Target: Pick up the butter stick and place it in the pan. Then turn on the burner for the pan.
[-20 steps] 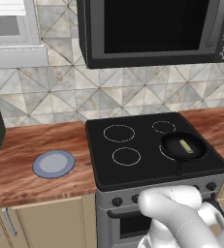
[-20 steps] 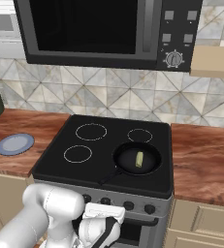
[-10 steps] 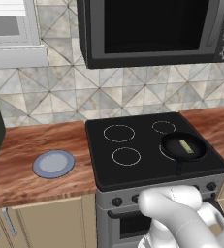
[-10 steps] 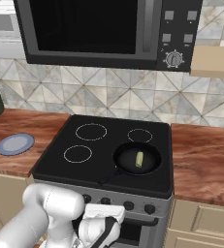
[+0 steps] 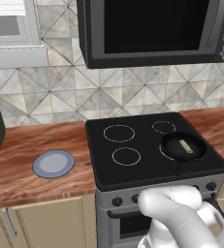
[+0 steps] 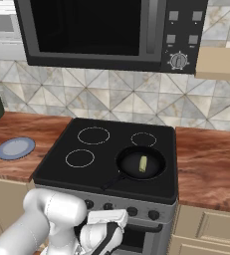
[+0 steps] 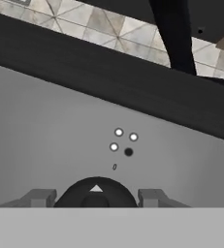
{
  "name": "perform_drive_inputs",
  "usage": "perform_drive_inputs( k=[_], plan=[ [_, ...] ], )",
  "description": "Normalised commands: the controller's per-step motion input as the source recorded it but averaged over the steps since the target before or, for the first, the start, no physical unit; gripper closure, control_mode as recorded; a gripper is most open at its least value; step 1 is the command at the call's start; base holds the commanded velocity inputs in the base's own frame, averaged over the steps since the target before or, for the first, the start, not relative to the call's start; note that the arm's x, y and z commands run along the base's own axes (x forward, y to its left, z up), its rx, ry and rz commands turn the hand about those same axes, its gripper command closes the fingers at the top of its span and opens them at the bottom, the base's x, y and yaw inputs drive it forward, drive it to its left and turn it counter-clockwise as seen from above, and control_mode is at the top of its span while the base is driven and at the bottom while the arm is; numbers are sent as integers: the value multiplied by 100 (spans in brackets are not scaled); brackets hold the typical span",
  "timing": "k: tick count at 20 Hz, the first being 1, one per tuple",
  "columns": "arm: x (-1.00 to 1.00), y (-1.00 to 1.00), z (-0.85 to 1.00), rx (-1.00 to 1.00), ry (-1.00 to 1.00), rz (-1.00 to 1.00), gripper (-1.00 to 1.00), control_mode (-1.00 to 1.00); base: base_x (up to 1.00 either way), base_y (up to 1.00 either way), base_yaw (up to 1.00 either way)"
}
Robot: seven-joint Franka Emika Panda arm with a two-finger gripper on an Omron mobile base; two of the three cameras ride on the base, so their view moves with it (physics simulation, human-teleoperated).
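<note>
The pan (image 6: 141,163) sits on the cooktop (image 6: 76,172) at its 4 o'clock burner (image 5: 166,152), the butter stick (image 6: 143,163) lying inside it. The gripper (image 7: 95,197) straddles a black knob (image 7: 95,194), jaws spread either side; contact unclear.

butter stick: small pale-yellow bar (image 6: 143,164), lying flat inside the pan, a touch right of the pan's middle in the right base view; in the left base view (image 5: 184,146) it sits near the centre, lengthwise running front to back.
pan: small round black frying pan (image 6: 131,172) with low sides, sitting upright on the front right of the glossy black cooktop (image 5: 193,155); its short black handle points toward the stove's front edge.
burner: pale ring outline under the pan, mostly covered; just an arc shows at the pan's left edge (image 5: 161,150); whether it is lit, I can't tell.
</note>
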Motion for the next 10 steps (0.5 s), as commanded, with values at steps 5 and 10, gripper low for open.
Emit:
perform_drive_inputs(
  k=[5,10],
  plan=[
    [0,0,0,-21,0,-3,100,-100,0,0,0],
    [0,0,0,-20,2,-4,100,-100,0,0,0]
  ],
)
